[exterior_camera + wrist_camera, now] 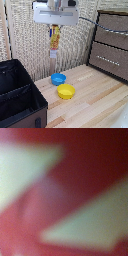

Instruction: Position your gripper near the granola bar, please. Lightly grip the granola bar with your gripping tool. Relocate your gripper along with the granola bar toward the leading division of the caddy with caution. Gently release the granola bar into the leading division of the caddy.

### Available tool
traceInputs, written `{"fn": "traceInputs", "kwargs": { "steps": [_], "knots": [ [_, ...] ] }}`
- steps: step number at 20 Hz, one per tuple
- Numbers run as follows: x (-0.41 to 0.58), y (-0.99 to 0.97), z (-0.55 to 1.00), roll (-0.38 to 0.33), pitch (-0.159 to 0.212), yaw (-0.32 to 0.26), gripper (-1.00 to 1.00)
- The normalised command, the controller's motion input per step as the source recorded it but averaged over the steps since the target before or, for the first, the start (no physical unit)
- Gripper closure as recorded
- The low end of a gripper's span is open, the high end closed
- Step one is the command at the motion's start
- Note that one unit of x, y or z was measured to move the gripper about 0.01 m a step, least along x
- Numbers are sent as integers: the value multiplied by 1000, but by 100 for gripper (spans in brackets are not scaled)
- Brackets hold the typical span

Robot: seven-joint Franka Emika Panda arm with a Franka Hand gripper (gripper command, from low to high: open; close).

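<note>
Exterior view. Surface: pale wooden plank tabletop (95, 102), light grain, boards running diagonally. Backdrop: cream woven screen (30, 40) behind the table. At the exterior view's right, a brown wooden drawer chest (111, 42) with two drawer fronts visible. At the exterior view's lower left, the caddy (20, 95), black fabric, a divider crossing it; the leading division of the caddy (17, 107) lies nearest the camera. On the boards: blue bowl (58, 78) and yellow bowl (66, 91), just beside each other, both apart from the caddy. High at the top, the gripper (55, 27), white block, jaws closed narrowly on the upper end of the granola bar (54, 40), which hangs upright in the air, well above the bowls.

Wrist view. Wholly blurred: red field with pale wedge shapes, filling the frame; contents cannot be identified.
</note>
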Motion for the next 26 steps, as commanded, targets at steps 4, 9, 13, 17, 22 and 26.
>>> {"fn": "traceInputs", "kwargs": {
  "steps": [4, 9, 13, 17, 22, 26],
  "knots": [
    [0, 582, 294, 1, 0, -169, 100],
    [-43, 682, 67, -12, 52, -128, 100],
    [-186, 775, 0, -24, 114, -55, 100],
    [-342, 754, 4, 4, 133, -1, 100],
    [-261, 682, 24, 43, 90, -43, 100],
    [0, 525, -175, 34, 97, -217, 100]
  ]
}}
